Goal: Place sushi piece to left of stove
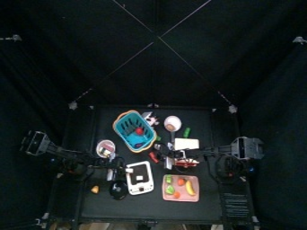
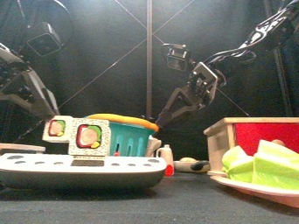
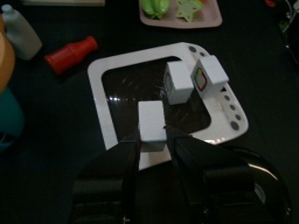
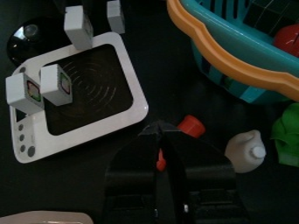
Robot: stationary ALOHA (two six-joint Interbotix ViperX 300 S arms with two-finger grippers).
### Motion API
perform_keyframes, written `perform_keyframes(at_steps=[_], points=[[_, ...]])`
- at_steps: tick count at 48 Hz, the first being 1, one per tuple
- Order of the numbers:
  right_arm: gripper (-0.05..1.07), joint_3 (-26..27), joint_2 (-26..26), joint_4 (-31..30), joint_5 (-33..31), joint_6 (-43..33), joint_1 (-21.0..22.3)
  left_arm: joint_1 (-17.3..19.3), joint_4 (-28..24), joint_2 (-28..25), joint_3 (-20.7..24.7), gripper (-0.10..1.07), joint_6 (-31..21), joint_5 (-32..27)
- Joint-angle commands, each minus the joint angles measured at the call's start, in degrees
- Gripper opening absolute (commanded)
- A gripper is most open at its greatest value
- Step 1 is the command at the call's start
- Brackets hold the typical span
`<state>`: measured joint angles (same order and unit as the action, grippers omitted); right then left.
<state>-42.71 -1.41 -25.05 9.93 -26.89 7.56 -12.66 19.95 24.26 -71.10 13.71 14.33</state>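
**Two sushi on the stove, left jaws holding a third**

Hard to read: a small white block point(image 3: 152, 121) is held over the stove's near edge, between the tips of the left gripper point(image 3: 158, 154), and it is a third piece, but its face is turned away. The right wrist view shows two such blocks there, so their count stays unsure. The right gripper point(image 4: 160, 144) is one dark mass over the bench point(image 1: 102, 162) beside the stove; it is nearly closed. The left jaws hold the white block. The two sushi point(image 3: 193, 80) stand touching on the stove point(image 3: 131, 87), at its far end from those jaws, not to its left. Counted: one stove, at least three sushi, one basket point(image 1: 120, 119) and one tray point(image 1: 192, 196).
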Motion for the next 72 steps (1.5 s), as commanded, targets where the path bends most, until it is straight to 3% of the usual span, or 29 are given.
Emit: perform_keyframes(at_steps=[1,26,43,72], points=[[0.45,1.41,-0.88,0.00,0.18,0.00,0.00,-0.35,1.93,1.41,-0.70,0.67,-0.09,-1.14],[0.45,1.93,0.18,0.00,0.18,-0.09,0.00,-1.32,7.29,8.44,-4.75,0.67,-0.09,-11.16],[0.45,2.37,0.70,0.00,0.18,0.00,0.00,1.76,6.59,8.35,-6.24,0.67,-0.09,-11.16],[0.45,2.99,1.41,-0.26,-0.26,0.00,0.00,2.72,5.19,4.48,-5.62,0.67,-0.09,-9.05]])
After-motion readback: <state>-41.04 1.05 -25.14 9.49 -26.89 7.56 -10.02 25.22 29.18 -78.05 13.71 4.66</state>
